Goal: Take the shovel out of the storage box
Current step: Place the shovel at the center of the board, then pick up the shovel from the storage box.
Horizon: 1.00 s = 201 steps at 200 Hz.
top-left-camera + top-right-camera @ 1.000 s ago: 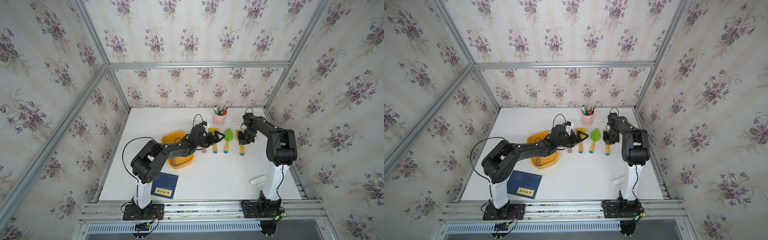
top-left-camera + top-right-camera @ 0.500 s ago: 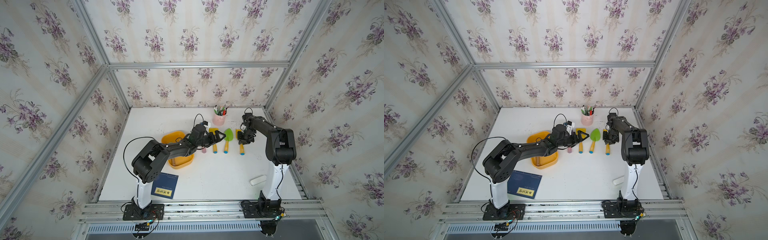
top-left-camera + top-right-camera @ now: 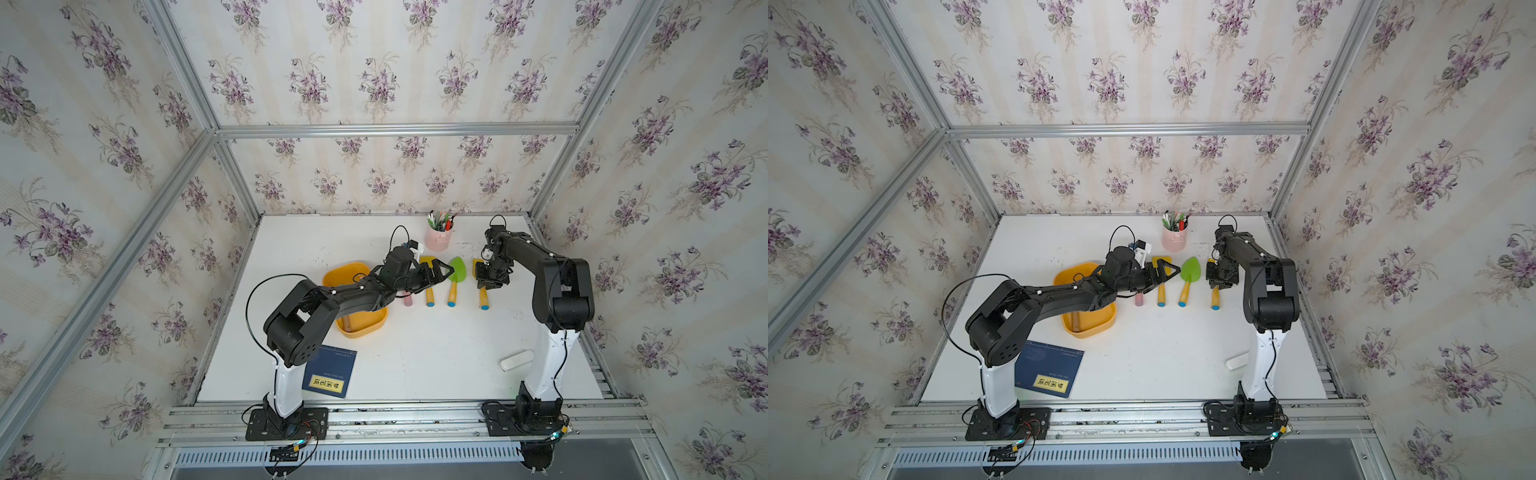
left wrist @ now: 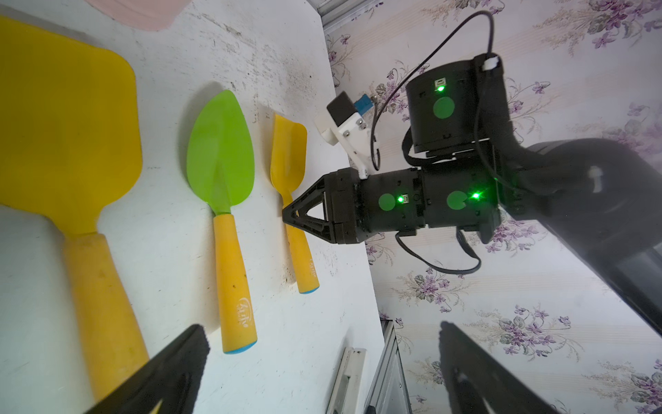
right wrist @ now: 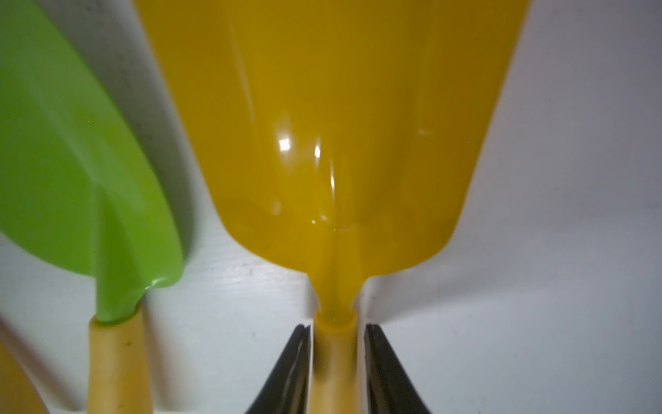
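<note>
Shovel out on the desk, right pincer astride its handle
Both top views: I see it well apart from the storage box; left pincer gapes wide. Left wrist: right pincer tips sit at the shovel's neck. Right wrist: fingers flank the handle, a sliver of gap each side

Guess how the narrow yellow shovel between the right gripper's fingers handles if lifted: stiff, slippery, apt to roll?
Probably stiff and light: the narrow yellow shovel looks like thin moulded plastic. Its glossy blade shows highlights, so likely slippery; the duller handle seems the safer grip. The round handle might roll, but the wide blade should resist.
</note>
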### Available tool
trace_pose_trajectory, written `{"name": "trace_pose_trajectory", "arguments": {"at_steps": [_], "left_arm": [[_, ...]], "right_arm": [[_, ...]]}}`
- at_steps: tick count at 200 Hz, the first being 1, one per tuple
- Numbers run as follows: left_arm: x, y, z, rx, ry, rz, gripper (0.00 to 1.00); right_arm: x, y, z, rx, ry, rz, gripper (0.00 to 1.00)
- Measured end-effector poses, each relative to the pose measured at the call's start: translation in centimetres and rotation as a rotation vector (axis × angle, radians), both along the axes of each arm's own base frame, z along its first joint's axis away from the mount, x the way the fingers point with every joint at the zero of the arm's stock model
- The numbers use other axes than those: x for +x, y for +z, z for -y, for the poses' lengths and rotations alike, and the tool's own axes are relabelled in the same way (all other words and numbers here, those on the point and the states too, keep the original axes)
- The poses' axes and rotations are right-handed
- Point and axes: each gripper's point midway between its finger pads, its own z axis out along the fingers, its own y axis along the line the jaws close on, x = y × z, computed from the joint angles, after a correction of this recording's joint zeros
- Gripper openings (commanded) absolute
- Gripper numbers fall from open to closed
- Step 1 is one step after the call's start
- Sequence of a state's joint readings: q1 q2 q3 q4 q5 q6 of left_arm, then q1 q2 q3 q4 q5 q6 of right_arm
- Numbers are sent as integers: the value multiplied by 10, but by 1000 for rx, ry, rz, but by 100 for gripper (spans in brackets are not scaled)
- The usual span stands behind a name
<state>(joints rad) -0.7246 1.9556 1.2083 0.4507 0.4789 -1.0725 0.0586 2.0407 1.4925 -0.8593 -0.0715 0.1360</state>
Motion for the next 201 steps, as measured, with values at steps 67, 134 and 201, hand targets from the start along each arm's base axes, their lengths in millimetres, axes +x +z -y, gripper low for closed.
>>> {"name": "trace_pose_trajectory", "arguments": {"at_steps": [67,134,201], "left_arm": [[-6,8,-14,21,-3,2,99],[-16,46,-152,102,151,54,94],[-64,32,-282,251,347,21,91]], "right_arm": [[-1,64,-20,48,7,140,34],[-29,147,-181,231,285,338,32],[-69,130,-362,374,595,328,31]]}}
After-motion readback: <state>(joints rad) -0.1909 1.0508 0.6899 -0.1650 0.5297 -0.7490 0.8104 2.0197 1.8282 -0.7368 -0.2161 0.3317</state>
